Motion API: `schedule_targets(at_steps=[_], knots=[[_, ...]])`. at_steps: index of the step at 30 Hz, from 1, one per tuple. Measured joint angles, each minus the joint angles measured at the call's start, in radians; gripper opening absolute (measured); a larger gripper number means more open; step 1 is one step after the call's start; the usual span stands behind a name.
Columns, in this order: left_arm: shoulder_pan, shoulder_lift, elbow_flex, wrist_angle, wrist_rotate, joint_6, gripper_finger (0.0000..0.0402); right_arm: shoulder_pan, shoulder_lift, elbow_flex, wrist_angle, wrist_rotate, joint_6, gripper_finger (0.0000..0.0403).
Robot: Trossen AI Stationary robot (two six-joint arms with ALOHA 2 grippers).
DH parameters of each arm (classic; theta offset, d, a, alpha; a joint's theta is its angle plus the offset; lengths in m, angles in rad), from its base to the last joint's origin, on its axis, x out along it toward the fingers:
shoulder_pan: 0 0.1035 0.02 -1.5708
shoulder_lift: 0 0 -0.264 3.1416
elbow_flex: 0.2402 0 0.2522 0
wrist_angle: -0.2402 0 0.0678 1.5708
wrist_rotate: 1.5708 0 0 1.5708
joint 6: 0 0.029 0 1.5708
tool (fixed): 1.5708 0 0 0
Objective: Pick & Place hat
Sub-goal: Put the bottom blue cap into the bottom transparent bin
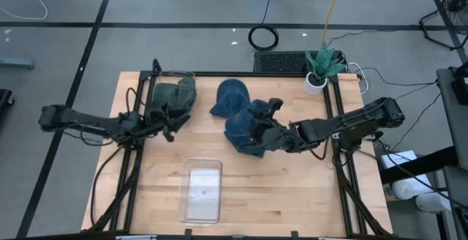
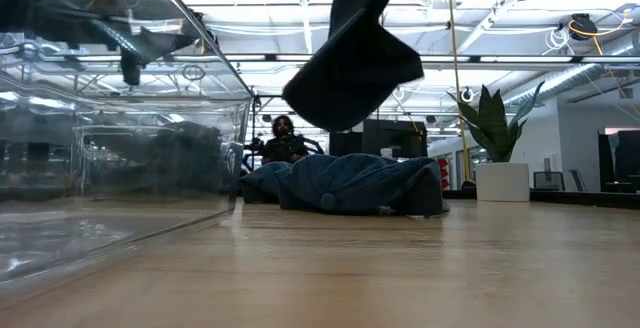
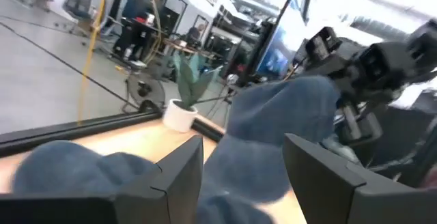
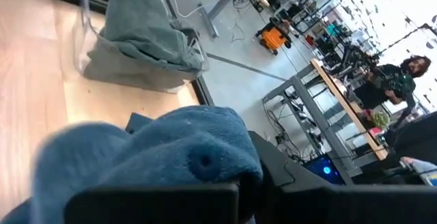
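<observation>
A blue hat [image 1: 245, 126] hangs lifted over the table's middle with my right gripper [image 1: 263, 134] shut on it; in the low view the same blue hat [image 2: 355, 53] dangles clear of the wood. A second blue hat [image 1: 232, 96] lies on the table just beyond it. A grey-green hat [image 1: 174, 94] rests at the far left of the table. My left gripper [image 1: 170, 124] stands open near the grey-green hat and touches nothing. In its wrist view my left gripper [image 3: 242, 145] faces the held hat. My right gripper reaches in nearly level from the table's right and holds the blue hat by cloth near its crown button [image 4: 203, 161]. The hat's own cloth covers the fingertips, so the kind of hold stays hidden. The hat droops slack below the fingers, clear of the table.
A clear plastic box [image 1: 202, 189] stands toward the table's near edge, left of centre. A potted plant [image 1: 319, 68] stands at the far right corner. A black frame [image 1: 219, 74] rims the table. People sit in the room beyond [image 2: 283, 138].
</observation>
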Motion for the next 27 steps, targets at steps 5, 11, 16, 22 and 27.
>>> schedule_targets(at_steps=[5,11,16,22,27], knots=[[-0.009,0.203,0.063,0.164,0.167,0.162,0.0209,-0.015,0.0,0.0,0.008,-0.03,0.025,0.0],[-0.052,0.494,0.243,0.147,0.12,0.369,0.021,-0.017,0.0,0.0,0.022,-0.173,0.048,0.0],[-0.067,0.693,0.422,0.145,0.133,0.511,0.021,-0.017,0.0,-0.001,0.017,-0.215,0.059,0.0],[-0.083,0.83,0.613,0.007,0.125,0.521,0.0224,0.0,0.0,-0.001,0.016,-0.237,0.062,0.0],[-0.082,0.862,0.695,-0.107,0.065,0.513,0.0267,0.018,0.0,-0.005,0.015,-0.237,0.06,0.0]])
